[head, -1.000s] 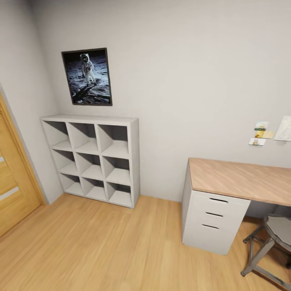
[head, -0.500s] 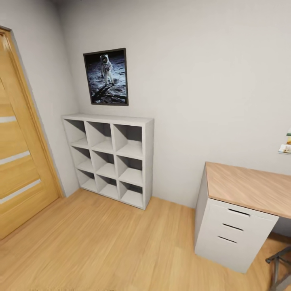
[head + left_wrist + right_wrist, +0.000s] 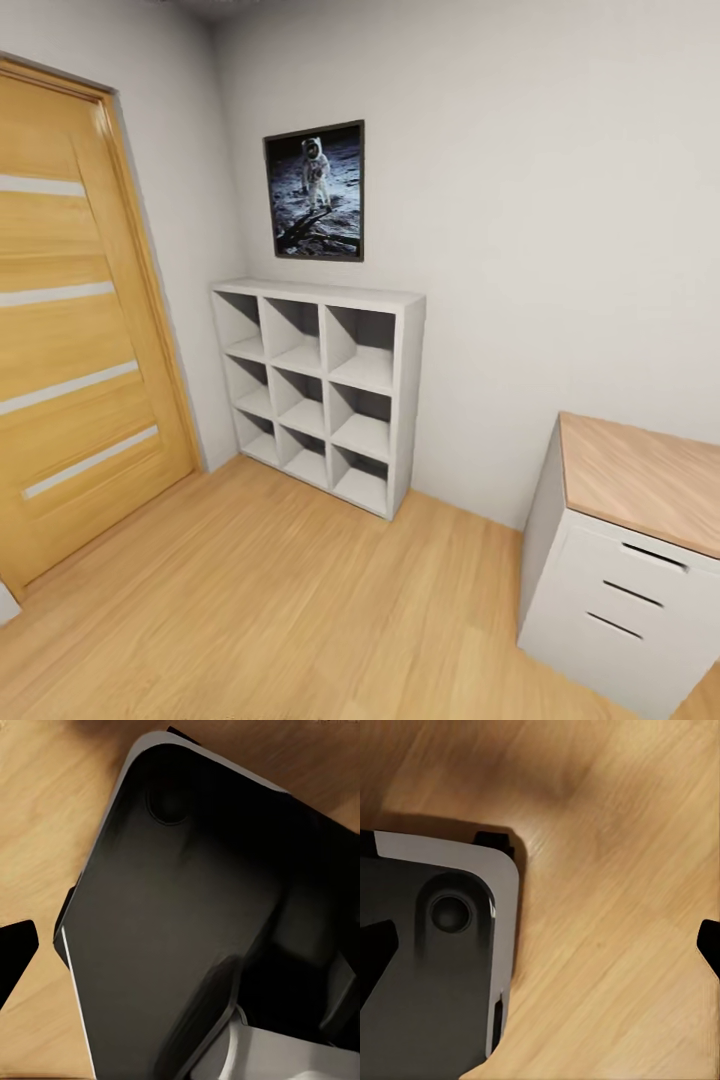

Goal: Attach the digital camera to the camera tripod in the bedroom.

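Bedroom (image 3: 560, 200): oak door (image 3: 70, 330), grey cube shelf (image 3: 320, 390).

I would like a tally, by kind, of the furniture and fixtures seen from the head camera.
Oak door: 1
Grey cube shelf: 1
Framed astronaut picture: 1
Desk with drawers: 1
Total: 4

Head view angled down toward a room corner – cube shelf (image 3: 320, 395) mid-frame; both wrist views close above the wood floor (image 3: 615, 870) – shared with head view.
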You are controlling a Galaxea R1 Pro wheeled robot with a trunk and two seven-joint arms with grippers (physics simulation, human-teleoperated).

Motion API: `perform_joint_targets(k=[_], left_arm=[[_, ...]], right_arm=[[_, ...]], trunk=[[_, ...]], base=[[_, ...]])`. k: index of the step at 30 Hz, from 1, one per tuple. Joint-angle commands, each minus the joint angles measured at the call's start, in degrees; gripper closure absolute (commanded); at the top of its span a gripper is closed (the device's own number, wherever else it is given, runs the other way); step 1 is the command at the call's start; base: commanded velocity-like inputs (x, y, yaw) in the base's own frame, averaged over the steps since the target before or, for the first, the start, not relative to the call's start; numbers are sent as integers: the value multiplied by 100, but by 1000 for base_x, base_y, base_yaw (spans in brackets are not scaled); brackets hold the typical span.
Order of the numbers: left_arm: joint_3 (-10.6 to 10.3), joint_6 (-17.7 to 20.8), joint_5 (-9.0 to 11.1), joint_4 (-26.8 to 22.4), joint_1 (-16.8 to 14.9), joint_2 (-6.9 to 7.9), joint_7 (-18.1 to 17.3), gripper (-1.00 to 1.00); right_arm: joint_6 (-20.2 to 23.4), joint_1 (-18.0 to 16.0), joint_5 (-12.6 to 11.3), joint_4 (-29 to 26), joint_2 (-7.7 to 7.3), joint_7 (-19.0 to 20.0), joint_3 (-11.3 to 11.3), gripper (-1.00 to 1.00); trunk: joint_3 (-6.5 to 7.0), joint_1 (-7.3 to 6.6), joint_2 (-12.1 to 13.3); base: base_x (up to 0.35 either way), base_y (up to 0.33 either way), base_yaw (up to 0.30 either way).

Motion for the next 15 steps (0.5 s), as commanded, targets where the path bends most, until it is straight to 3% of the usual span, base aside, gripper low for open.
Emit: perform_joint_targets(k=[1, 9, 15], left_arm=[[6, -9, 35, -9, 4, 0, 1, -100], [87, -9, 431, -6, 4, 5, 2, -100], [102, -9, 564, -10, 4, 3, 2, -100]], right_arm=[[-28, -10, 52, 16, 0, 3, 5, -100], [-86, -10, 55, 14, -7, -25, 25, -100], [-99, -10, 34, 14, -14, -21, 24, -100]], trunk=[[-6, 0, -4], [-6, 0, -4], [-6, 0, -4]], base=[[0, 0, 278], [0, 0, 279], [0, 0, 279]])
